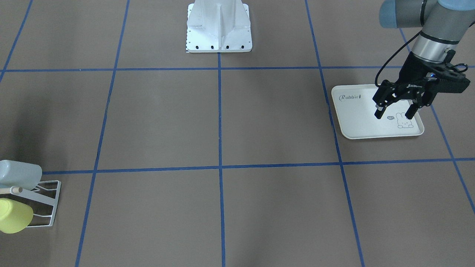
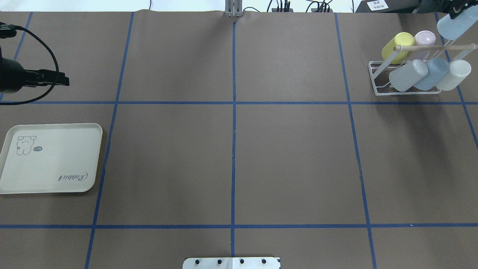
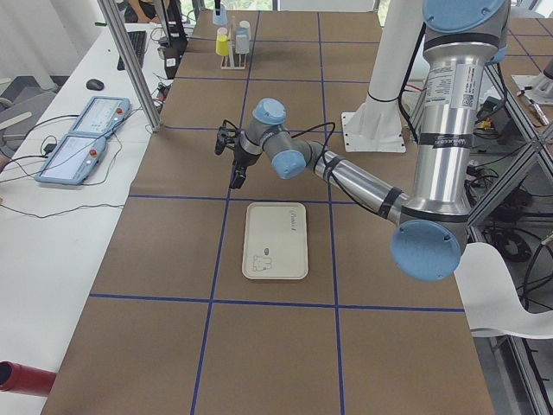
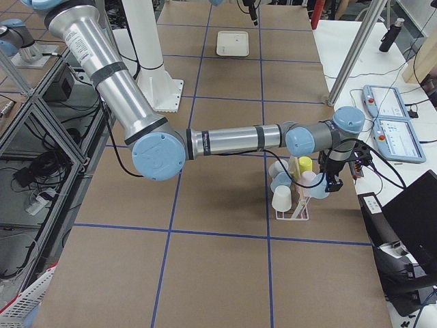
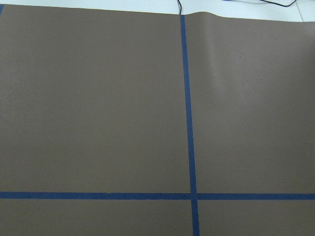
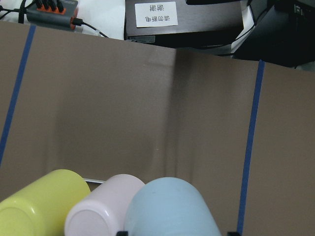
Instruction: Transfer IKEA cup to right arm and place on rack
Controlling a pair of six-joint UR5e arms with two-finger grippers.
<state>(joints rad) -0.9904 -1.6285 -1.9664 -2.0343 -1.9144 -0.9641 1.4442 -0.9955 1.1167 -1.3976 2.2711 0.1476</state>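
The hand-over looks done. The light blue IKEA cup (image 2: pixel 456 24) sits in the right gripper (image 2: pixel 458 9), whose fingers are closed on the cup's sides; the right wrist view shows only their black tips at either side of the cup body. The cup hangs tilted at the far outer end of the rack (image 2: pixel 407 91), just past the end of the wooden dowel (image 2: pixel 433 47) and close beside the lilac cup (image 6: pixel 106 209). Next to that sits the yellow cup (image 6: pixel 42 204), and three more cups (grey, blue and white) hang along the rack's near row.

The left gripper (image 1: pixel 393 115) is well apart from all this, across the table. It hovers beside the rabbit-print tray (image 1: pixel 356 118) with its fingers spread wide and nothing between them.

What is left, judging from these views, is the placing itself — lowering the cup onto a free prong and letting go. Whether its mouth is yet over a prong cannot be told, since the other cups and the gripper hide that spot. The gap beside the lilac cup looks tight, so a bump there is the likely risk.
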